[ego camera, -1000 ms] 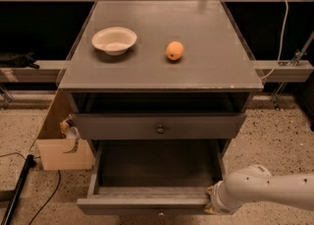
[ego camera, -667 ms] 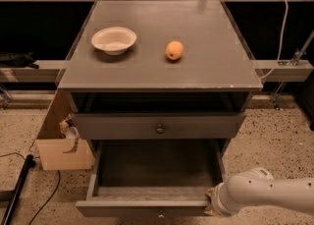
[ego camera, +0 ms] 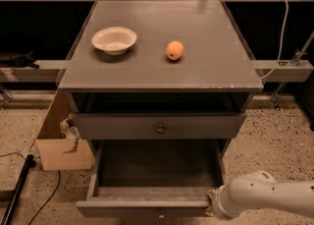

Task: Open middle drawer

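Note:
The middle drawer [ego camera: 147, 208] of the dark grey cabinet is pulled out towards me, showing its bare grey interior [ego camera: 157, 167]. Its small round knob [ego camera: 160, 215] sits at the bottom edge of the view. My gripper [ego camera: 214, 204], at the end of the white arm [ego camera: 274, 198], is at the drawer's front right corner, against the top of the drawer front. The uppermost drawer [ego camera: 122, 126] with its own knob [ego camera: 160, 129] is closed above it. The lowest drawer is out of view.
On the cabinet top [ego camera: 216, 71] are a white bowl [ego camera: 114, 40] and an orange fruit [ego camera: 174, 50]. A cardboard box [ego camera: 59, 145] stands on the floor left of the cabinet, with a black cable [ego camera: 17, 192] beside it. Rails and shelving run behind the cabinet.
The gripper and arm have shifted slightly towards me at the drawer's right front corner. The drawer front looks a little further out.

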`<state>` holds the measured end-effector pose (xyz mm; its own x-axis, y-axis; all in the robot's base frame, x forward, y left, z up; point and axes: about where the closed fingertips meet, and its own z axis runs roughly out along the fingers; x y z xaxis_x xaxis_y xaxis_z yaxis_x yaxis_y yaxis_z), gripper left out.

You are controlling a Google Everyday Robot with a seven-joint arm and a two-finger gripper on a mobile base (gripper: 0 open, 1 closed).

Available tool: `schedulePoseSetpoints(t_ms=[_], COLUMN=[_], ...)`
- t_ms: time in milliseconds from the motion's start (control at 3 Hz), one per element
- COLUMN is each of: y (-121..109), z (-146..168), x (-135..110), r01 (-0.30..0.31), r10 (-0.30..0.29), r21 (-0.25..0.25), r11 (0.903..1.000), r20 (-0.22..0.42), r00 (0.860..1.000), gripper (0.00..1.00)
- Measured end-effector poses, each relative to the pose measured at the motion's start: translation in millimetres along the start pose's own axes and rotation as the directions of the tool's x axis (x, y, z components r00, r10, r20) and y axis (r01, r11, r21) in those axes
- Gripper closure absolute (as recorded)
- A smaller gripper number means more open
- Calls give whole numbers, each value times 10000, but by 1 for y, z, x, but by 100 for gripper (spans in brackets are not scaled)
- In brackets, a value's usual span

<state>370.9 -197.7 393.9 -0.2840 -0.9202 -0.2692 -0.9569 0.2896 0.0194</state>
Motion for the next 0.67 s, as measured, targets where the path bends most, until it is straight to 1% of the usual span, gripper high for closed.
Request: schedulePoseSetpoints(t_ms=[333,667], y=[0,0], z=[0,0], x=[0,0], r01=[0,0], r10=[0,0], r21=[-1,-1], r11=[10000,10000], r20=[0,0], r00=[10000,10000], gripper=[74,51])
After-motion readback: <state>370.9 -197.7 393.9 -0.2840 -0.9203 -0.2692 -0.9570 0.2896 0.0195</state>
